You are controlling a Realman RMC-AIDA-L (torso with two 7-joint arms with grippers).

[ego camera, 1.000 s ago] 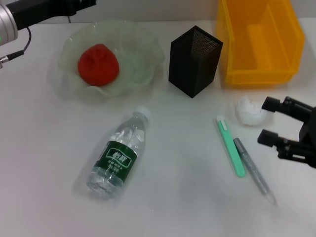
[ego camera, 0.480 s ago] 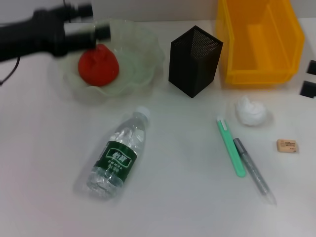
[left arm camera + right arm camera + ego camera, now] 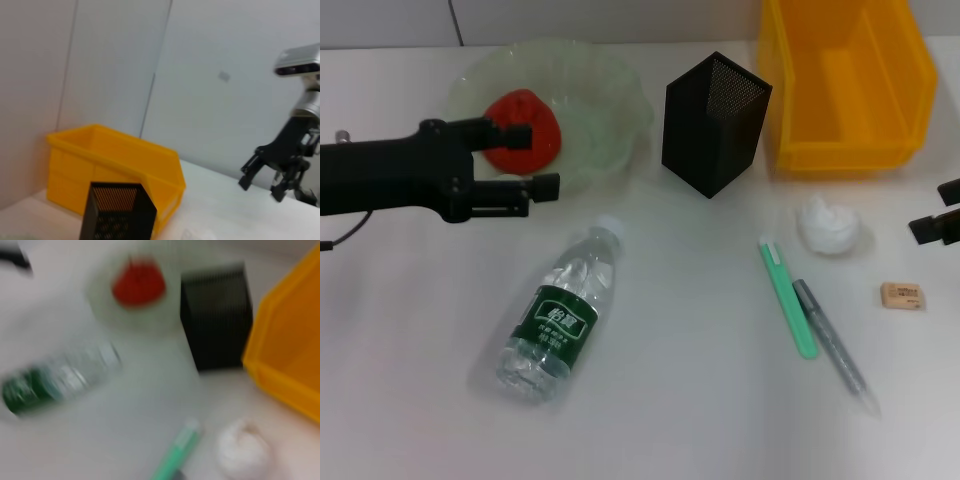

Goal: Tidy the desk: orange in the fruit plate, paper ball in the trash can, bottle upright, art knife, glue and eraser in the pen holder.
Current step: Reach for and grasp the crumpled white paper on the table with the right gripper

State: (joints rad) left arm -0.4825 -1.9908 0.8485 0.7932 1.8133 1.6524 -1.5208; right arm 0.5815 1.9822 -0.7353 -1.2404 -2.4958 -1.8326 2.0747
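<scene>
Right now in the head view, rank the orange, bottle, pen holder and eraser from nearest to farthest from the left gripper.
From the left gripper:
1. orange, just behind it in the fruit plate
2. bottle, lying in front
3. pen holder, toward the right
4. eraser, far right

A white desk (image 3: 700,400) fills the near scene under even light. Behind its far edge stands a pale grey panelled wall (image 3: 210,75) with thin vertical seams.

Head view: high, looking down on bench (image 3: 680,420). Wrist views: low, oblique, nearer. All share bin (image 3: 847,85) (image 3: 115,165) (image 3: 290,360), holder (image 3: 713,122) (image 3: 117,212) (image 3: 216,320).
</scene>
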